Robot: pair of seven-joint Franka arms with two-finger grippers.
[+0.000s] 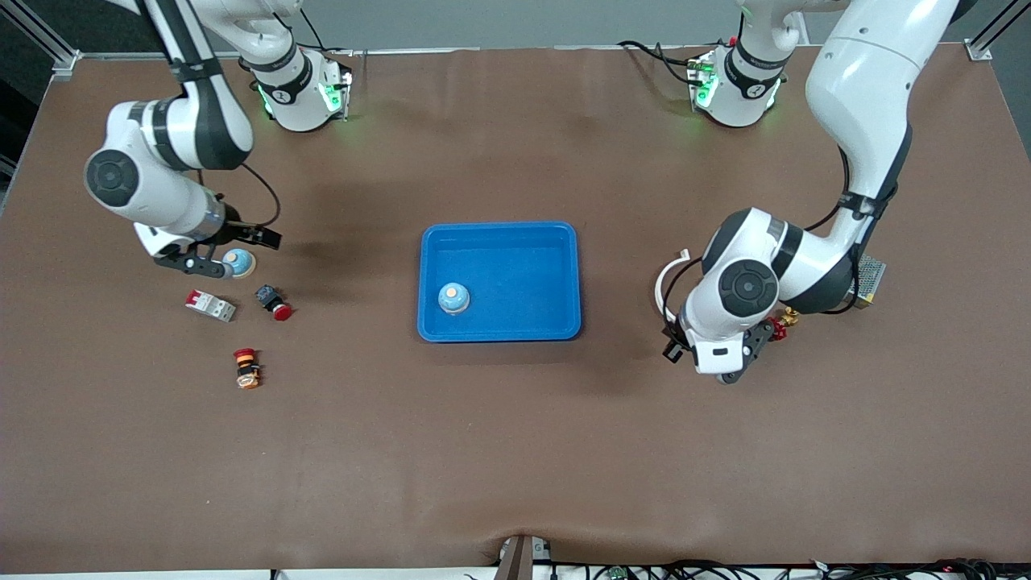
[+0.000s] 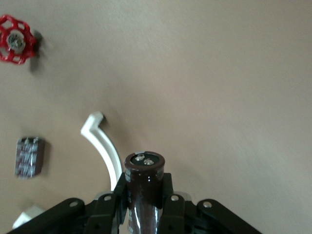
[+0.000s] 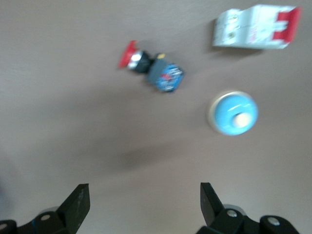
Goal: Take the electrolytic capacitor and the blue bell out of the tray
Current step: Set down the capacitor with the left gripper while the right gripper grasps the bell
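Capacitor (image 2: 144, 187) clamped in left pincer (image 2: 144, 209) over bare desk (image 1: 515, 451), clear of tray (image 1: 499, 234); right pincer (image 3: 144, 207) gapes above a blue bell (image 3: 233, 112) on desk; another bell (image 1: 453, 298) remains in tray, likely next pick.

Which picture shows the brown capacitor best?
The left wrist view: the electrolytic capacitor is at its bottom centre, clamped upright in the left gripper. In the front view the left arm hides it; the right wrist view misses it.
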